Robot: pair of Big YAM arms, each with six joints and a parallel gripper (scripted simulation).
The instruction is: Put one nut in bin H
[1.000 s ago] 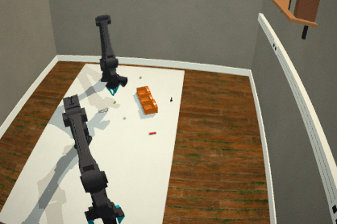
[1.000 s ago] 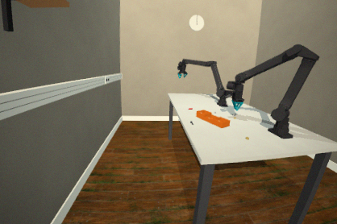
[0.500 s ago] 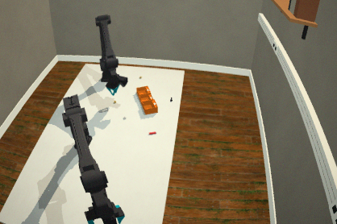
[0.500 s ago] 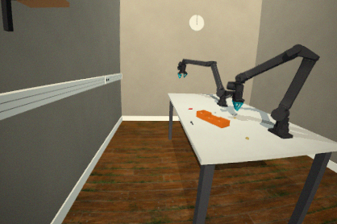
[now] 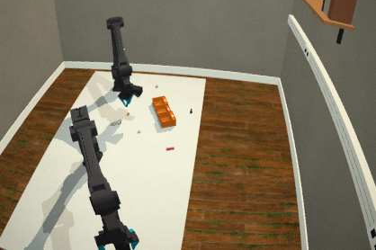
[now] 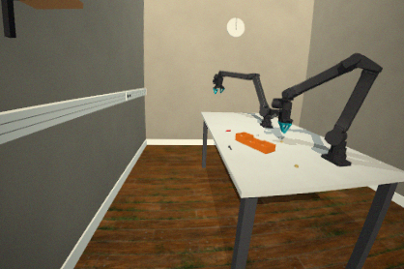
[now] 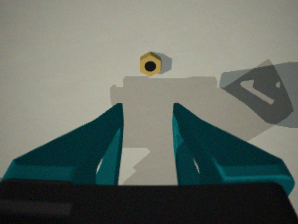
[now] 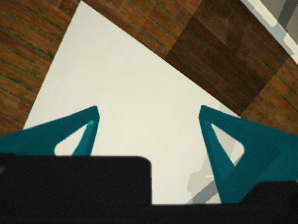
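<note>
A brass hex nut (image 5: 128,113) (image 6: 281,141) (image 7: 150,65) lies flat on the table. My left gripper (image 5: 126,104) (image 6: 284,132) (image 7: 148,112) is partly open and empty, pointing down above the table. In the left wrist view the nut lies beyond the fingertips, almost centred between them. A second small brass-coloured piece (image 5: 156,86) (image 6: 296,165) lies apart; its shape is too small to tell. The orange bins (image 5: 165,115) (image 6: 254,143) stand in a joined row on the table; their letters are not readable. My right gripper (image 6: 218,91) (image 8: 149,111) is wide open and empty, far from the nuts.
A small grey piece (image 5: 138,132) lies between the nut and the bins' near end. A red piece (image 5: 170,148) (image 6: 228,131) and a small black piece (image 5: 191,111) (image 6: 230,147) lie near the long table edge. The right arm stretches away from the bins.
</note>
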